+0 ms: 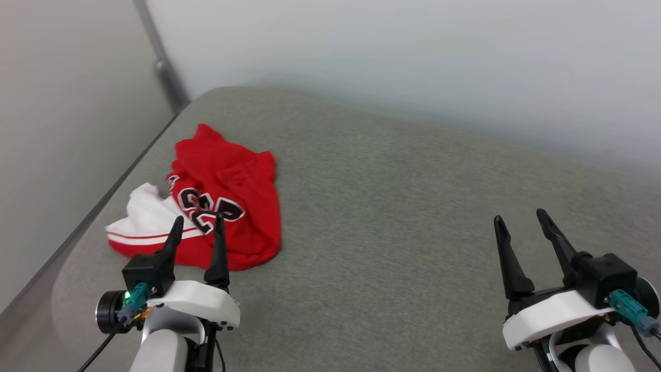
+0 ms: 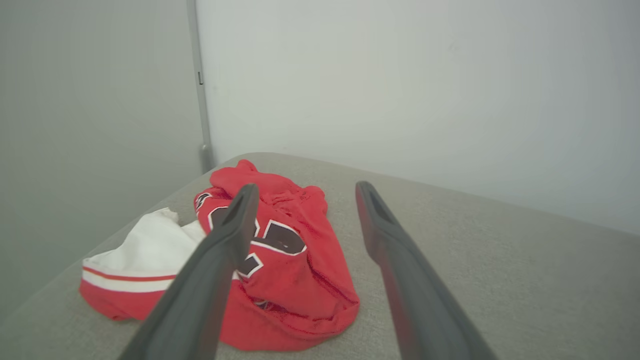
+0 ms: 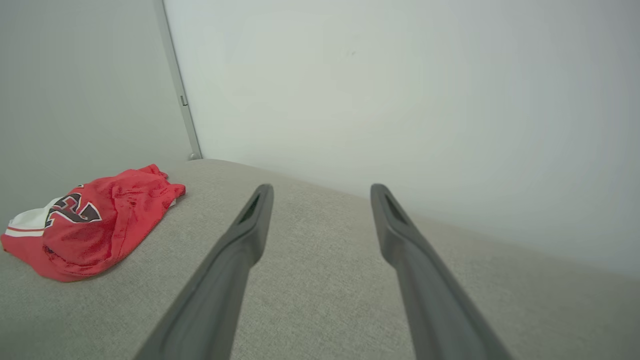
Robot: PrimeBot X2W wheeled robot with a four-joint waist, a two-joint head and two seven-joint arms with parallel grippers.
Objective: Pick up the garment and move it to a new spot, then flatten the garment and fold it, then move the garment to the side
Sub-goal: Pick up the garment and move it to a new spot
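Note:
The garment (image 1: 222, 186) is a red jersey lying crumpled at the far left of a grey padded surface (image 1: 413, 206), with a white sleeve and black white-edged lettering showing. My left gripper (image 1: 199, 222) hovers just in front of it, open, fingers pointing at the heap. The left wrist view has the garment (image 2: 295, 270) lying between and behind the spread fingers (image 2: 220, 250). At the lower right my right gripper (image 1: 519, 216) stands open over bare fabric, far from the garment (image 3: 105, 225), which lies at the left of its wrist view.
Pale walls (image 1: 392, 57) close off the back and left of the padded surface. A grey vertical post (image 1: 162, 62) stands in the corner behind the garment. The surface's left edge (image 1: 98, 206) runs close beside the heap; wide room lies to the right.

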